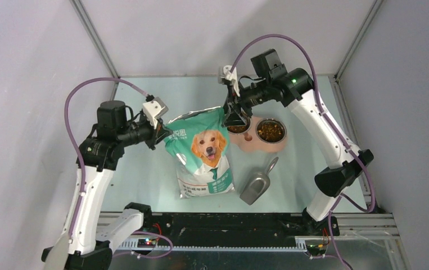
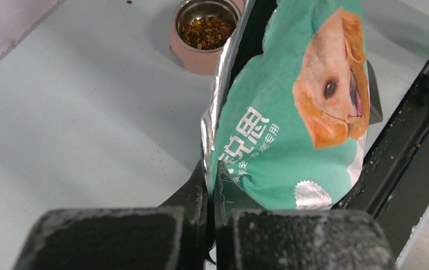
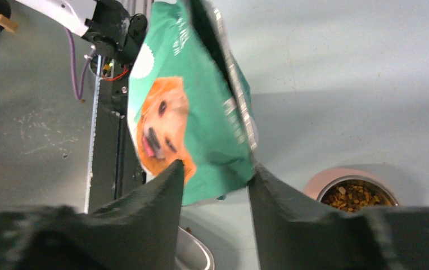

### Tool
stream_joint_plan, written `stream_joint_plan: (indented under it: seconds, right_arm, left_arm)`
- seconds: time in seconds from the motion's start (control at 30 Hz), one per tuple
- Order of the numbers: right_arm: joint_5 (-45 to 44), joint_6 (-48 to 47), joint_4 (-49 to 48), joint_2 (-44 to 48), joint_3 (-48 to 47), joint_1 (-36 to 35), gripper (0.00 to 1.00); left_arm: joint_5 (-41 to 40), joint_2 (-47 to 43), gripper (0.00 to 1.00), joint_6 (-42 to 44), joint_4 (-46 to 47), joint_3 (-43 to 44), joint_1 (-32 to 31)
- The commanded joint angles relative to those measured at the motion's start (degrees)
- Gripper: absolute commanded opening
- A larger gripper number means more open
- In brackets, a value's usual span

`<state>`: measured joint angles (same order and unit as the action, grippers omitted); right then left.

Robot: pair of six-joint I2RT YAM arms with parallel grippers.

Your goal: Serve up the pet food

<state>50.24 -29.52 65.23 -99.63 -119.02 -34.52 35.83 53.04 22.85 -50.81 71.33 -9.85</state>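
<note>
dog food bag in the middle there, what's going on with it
The left pincer is shut on one top corner of the teal bag, whose mouth gapes open. The right pincer stands open around the opposite top corner, just above the pink double feeder. Both of its bowls already hold kibble. The metal scoop lies on the table beside the bag, with no pincer on it.

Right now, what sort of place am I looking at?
Probably a robot test cell: bare grey panel walls, a metal base rail, and a dog-food bag and pet bowl staged on the table.
</note>
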Motion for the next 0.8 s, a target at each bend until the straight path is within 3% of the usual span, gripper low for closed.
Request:
stream_joint_plan:
  seconds: [0.0,0.13,0.37,0.43,0.5,0.53,0.57,0.77]
  right_arm:
    - [1.95,-9.47,1.83,2.53,2.34,-2.3,0.58]
    - [1.12,-10.42,1.13,1.78,2.81,-3.63,0.55]
    - [-0.82,-3.72,-6.78,0.96,2.36,-2.03,0.52]
    - [0.16,-3.29,-7.39,0.33,1.27,-1.2,0.43]
    - [1.27,-3.76,-6.53,-0.1,0.36,-0.52,0.22]
    - [1.62,-3.87,-6.22,-0.15,0.28,-0.12,0.04]
    - [2.26,-3.72,-6.12,0.09,0.48,0.06,0.0]
    - [4.55,-5.03,-6.04,3.92,5.24,3.99,0.0]
  left_arm:
    - [1.41,-1.86,0.0,-1.57,7.11,-1.16,1.14]
    - [2.86,-2.38,0.0,-1.39,7.08,-1.45,1.1]
    - [8.03,-0.65,0.02,0.95,2.87,2.63,1.14]
    - [9.2,0.51,0.04,2.03,0.98,5.76,1.08]
    - [9.75,1.94,0.05,3.98,-1.72,8.96,0.95]
    - [9.77,2.92,0.03,4.58,-2.61,10.3,0.87]
    - [9.56,3.51,0.01,6.02,-4.82,13.28,0.59]
    - [6.75,9.22,0.0,12.33,-16.43,27.96,-0.3]
